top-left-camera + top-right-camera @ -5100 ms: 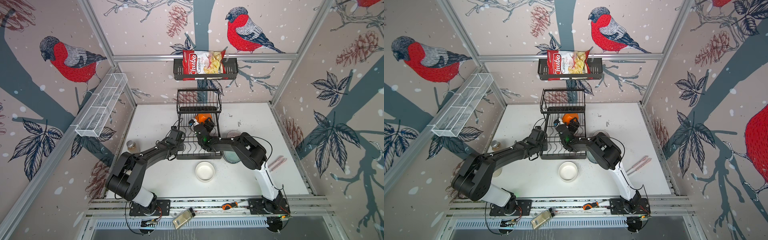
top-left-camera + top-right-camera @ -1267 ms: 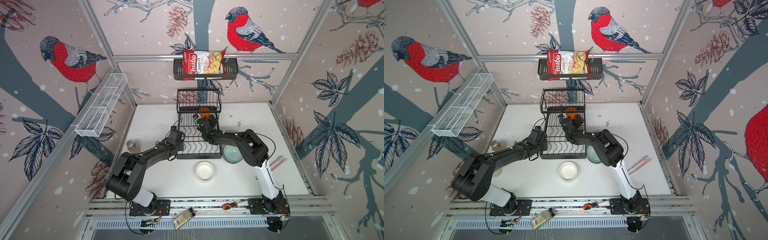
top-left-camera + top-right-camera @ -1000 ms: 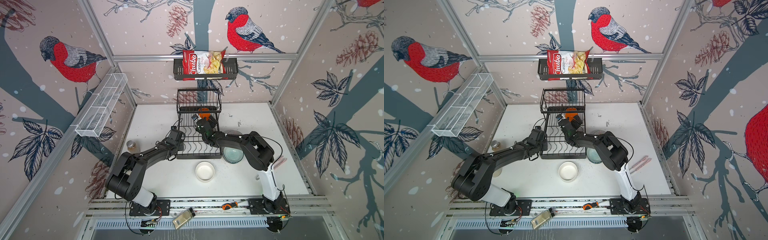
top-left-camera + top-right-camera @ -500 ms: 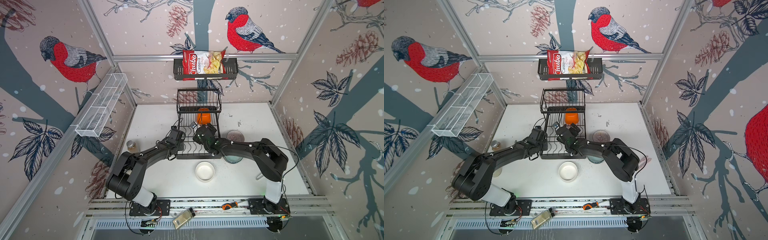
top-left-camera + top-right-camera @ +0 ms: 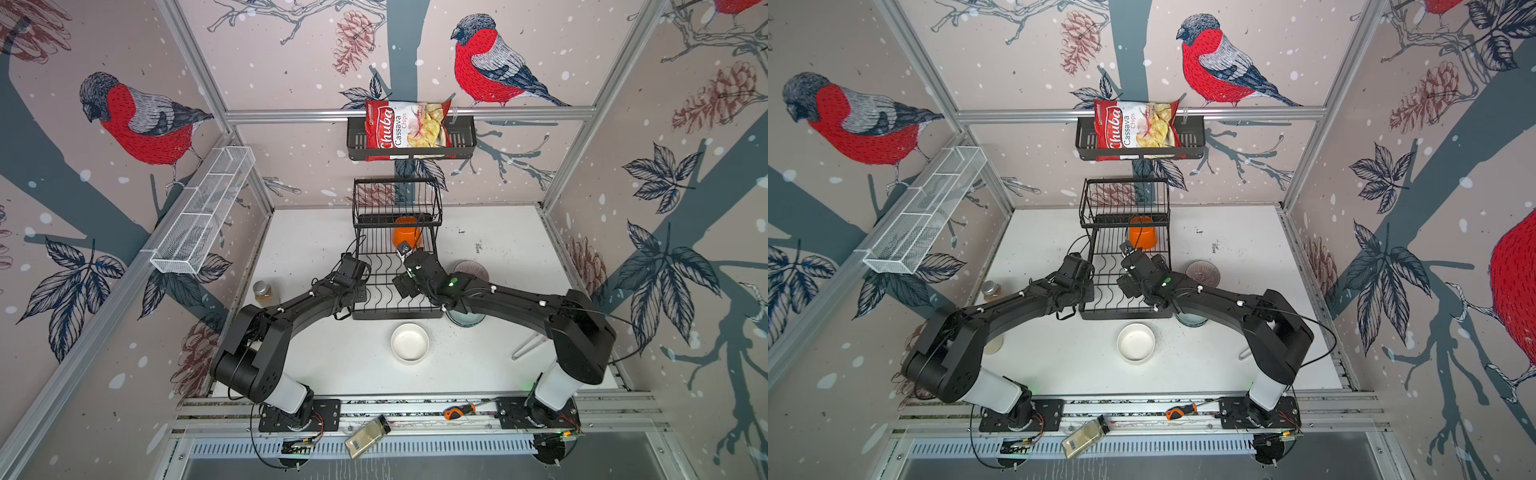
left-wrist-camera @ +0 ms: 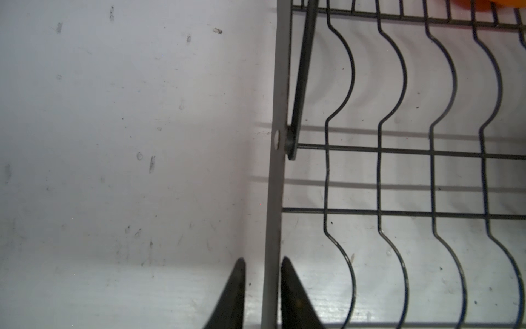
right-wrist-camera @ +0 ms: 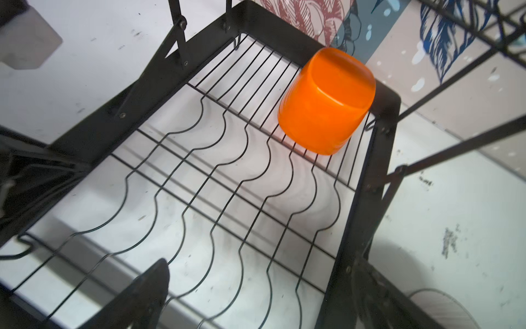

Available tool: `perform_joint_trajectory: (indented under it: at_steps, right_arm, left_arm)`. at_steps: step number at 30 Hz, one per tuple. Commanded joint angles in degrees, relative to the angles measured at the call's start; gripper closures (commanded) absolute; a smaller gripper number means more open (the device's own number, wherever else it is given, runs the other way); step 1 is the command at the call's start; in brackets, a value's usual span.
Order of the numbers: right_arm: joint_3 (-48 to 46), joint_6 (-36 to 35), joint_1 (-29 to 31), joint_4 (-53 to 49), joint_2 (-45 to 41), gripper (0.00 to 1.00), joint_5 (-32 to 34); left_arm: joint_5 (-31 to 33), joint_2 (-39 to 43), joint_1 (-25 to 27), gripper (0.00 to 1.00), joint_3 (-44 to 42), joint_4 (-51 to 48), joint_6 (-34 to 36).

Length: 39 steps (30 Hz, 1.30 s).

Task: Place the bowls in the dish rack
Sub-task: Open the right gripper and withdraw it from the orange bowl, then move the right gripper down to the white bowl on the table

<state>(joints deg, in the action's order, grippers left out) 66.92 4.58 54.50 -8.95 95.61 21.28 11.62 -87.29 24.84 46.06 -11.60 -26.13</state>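
The black wire dish rack (image 5: 397,316) (image 5: 1125,316) stands mid-table. An orange bowl (image 5: 407,236) (image 5: 1142,237) (image 7: 327,99) lies upside down in the far right corner of its lower grid. On the table are a white bowl (image 5: 409,343) (image 5: 1136,343) before the rack, a mint-green bowl (image 5: 467,321) half under the right arm, and a ribbed brownish bowl (image 5: 471,269) (image 5: 1203,273) to the rack's right. My left gripper (image 6: 262,260) (image 5: 359,293) straddles the rack's left rail (image 6: 274,199), slightly parted. My right gripper (image 7: 260,273) (image 5: 409,272) hangs open and empty over the grid.
The rack's raised basket (image 5: 395,199) overhangs its far end. A white mesh trough (image 5: 199,220) lines the left wall, and a black shelf with a chips bag (image 5: 409,133) hangs on the back wall. A jar (image 5: 263,291) stands left; metal tongs (image 5: 525,347) lie right.
My right gripper left the orange bowl in the rack's far corner and drew back toward the front, its elbow swinging out to the right. The left arm stayed at the rail.
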Motion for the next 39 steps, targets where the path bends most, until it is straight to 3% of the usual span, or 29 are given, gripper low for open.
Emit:
perform_joint_trajectory:
  at_steps: [1,4,8,14,20,33,39]
  right_arm:
    - [-0.28,5.0,-0.31,-5.15,-2.2,0.01,-4.25]
    - [-1.21,5.82,-0.27,-7.27,-4.49,0.01,-5.85]
    - [-2.52,6.46,-0.36,-9.21,-7.27,0.01,-7.65]
    - [-4.28,7.72,-0.36,-11.34,-9.46,0.03,-11.96]
    - [-5.31,8.26,0.05,-13.78,-10.31,0.06,-14.55]
    - [-5.42,8.75,4.81,-16.58,-8.61,0.15,-14.96]
    - [-4.78,10.0,7.82,-18.96,-6.22,0.19,-13.9]
  left_arm:
    - [0.82,0.04,-0.2,0.69,1.39,-1.87,-0.09]
    - [1.18,-0.25,-0.14,0.55,2.35,-2.3,0.04]
    - [2.1,-0.17,-0.12,0.26,3.29,-2.92,0.5]
    - [3.39,1.4,-0.17,0.09,5.35,-4.53,1.17]
    - [2.53,5.91,-0.06,0.06,5.8,-5.95,0.56]
    - [-10.75,18.56,-0.08,0.07,2.05,-6.06,-2.23]
    - [-14.08,21.74,-0.09,0.07,0.11,-5.2,-3.64]
